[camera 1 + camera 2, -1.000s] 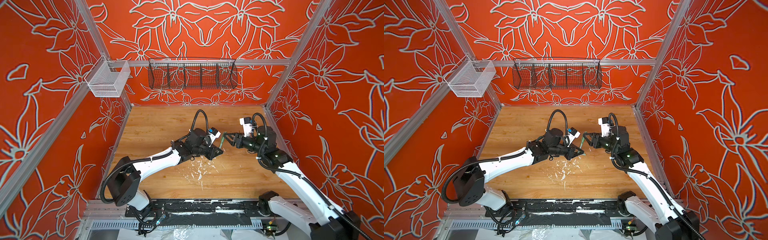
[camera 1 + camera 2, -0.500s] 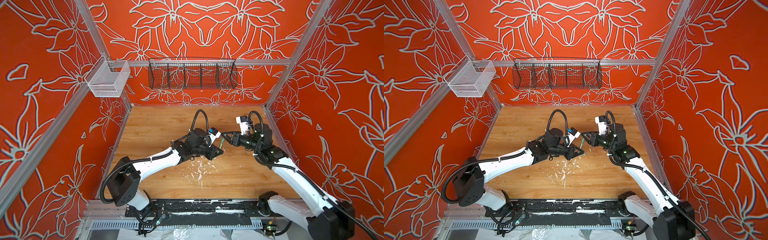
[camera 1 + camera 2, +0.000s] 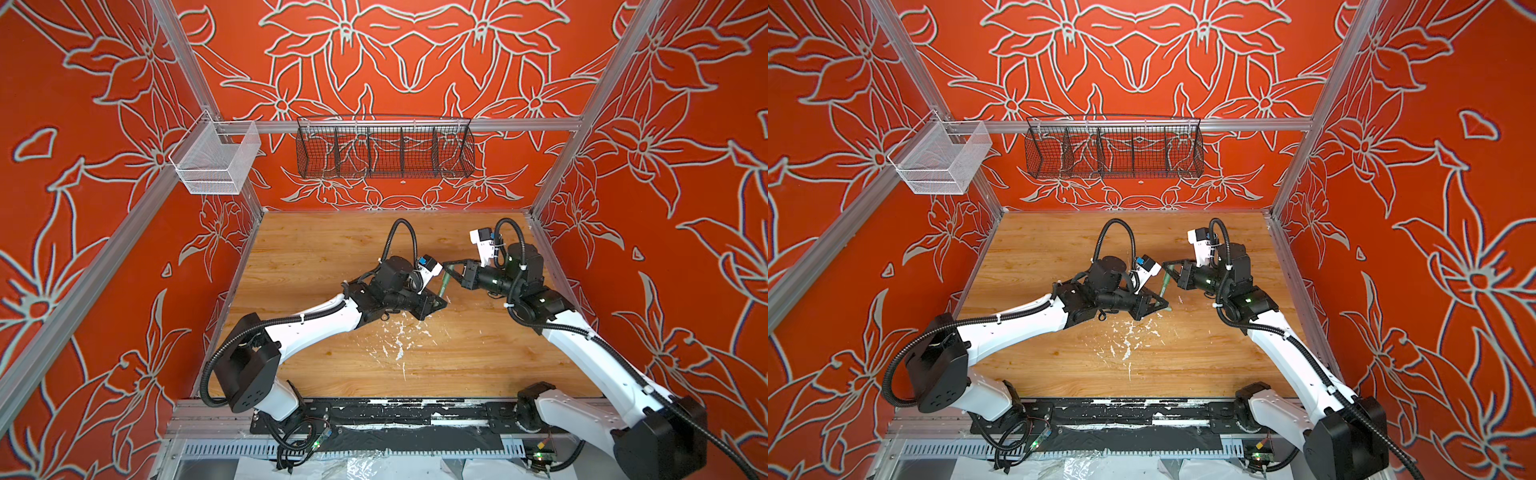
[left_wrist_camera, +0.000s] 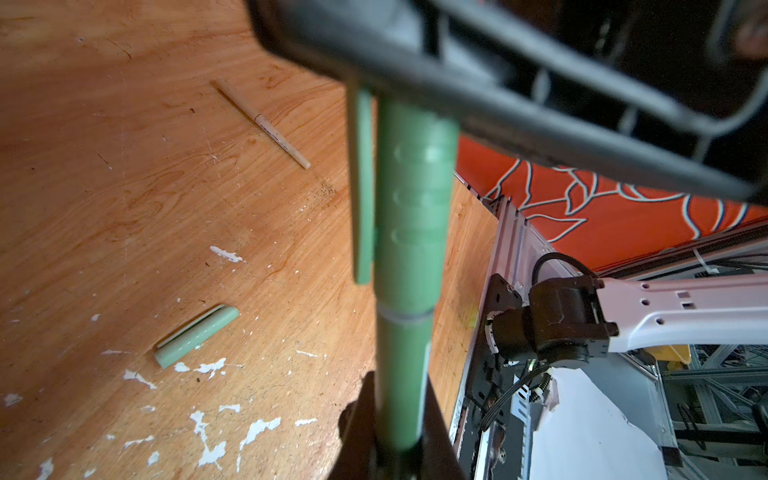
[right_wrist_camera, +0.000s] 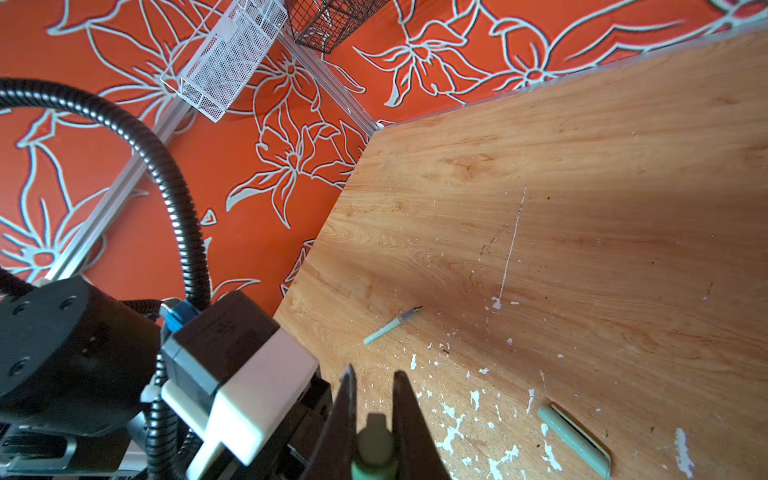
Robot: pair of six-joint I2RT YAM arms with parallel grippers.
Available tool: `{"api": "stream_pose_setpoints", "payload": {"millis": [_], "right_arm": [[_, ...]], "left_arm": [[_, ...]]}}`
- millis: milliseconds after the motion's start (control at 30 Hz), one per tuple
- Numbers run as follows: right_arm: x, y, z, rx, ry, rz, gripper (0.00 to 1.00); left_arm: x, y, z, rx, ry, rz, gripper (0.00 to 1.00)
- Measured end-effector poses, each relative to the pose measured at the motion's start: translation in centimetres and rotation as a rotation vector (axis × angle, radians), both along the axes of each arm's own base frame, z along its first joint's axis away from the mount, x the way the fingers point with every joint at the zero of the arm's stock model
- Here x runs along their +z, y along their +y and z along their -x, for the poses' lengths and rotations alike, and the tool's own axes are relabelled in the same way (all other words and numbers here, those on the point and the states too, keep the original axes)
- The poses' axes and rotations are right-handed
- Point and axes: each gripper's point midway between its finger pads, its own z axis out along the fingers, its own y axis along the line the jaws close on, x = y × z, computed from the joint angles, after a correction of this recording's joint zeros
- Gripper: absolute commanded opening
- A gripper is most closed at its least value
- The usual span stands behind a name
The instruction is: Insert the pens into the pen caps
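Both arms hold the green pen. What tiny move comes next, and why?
Probably the right gripper should press the cap along the pen toward the left gripper. Their jaws are shut on it, and a pale ring shows at the seam, so the cap may not be fully on.

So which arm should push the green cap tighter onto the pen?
Probably right. The right pincer clamps the closed end of the green plastic clip cap, while the left pincer steadies the green stick pen.

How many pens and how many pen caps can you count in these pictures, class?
Pens: 3 (green pen, held; tan pen; pale green pen)
Pen caps: 2 (green cap on the held pen; pale green cap lying loose)
Total: 5
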Motion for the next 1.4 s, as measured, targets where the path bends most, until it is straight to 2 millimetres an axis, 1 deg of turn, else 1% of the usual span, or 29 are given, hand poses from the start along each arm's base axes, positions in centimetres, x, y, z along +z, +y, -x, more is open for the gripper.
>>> {"api": "stream_pose_setpoints", "payload": {"millis": [233, 400, 500, 600, 767, 867, 967, 1200, 1400], "right_arm": [[0.3, -0.5, -0.4, -0.021, -0.014, 0.003, 0.0], [1.1, -0.9, -1.1, -0.053, -0.056, -0.011, 0.0], [1.5, -1.3, -1.3, -0.087, -0.085, -0.036, 0.0], [1.6, -1.9, -1.8, -0.143, -0.109, -0.065, 0.0], [1.2, -2.8, -2.8, -0.232, -0.12, -0.101, 0.0], [0.8, -2.8, -3.0, -0.263, -0.12, -0.129, 0.0], [0.8, -2.8, -3.1, -0.285, -0.12, -0.159, 0.0], [1.7, -2.9, -3.3, -0.323, -0.126, -0.213, 0.0], [2.1, -3.2, -3.7, -0.376, -0.133, -0.236, 0.0]], "left_arm": [[0.5, -0.3, -1.3, 0.028, -0.008, -0.066, 0.0], [1.5, -0.3, -2.5, 0.014, -0.003, -0.066, 0.0], [2.1, -0.4, -3.0, -0.011, -0.005, -0.054, 0.0], [2.5, -0.9, -3.5, -0.041, 0.012, -0.041, 0.0], [2.2, -1.7, -4.5, -0.062, 0.043, -0.038, 0.0], [2.1, -1.6, -4.7, -0.066, 0.065, -0.044, 0.0], [2.4, -1.5, -4.9, -0.072, 0.075, -0.036, 0.0], [3.4, -1.3, -5.3, -0.096, 0.08, -0.017, 0.0], [4.0, -1.6, -5.8, -0.111, 0.084, 0.006, 0.0]]}}
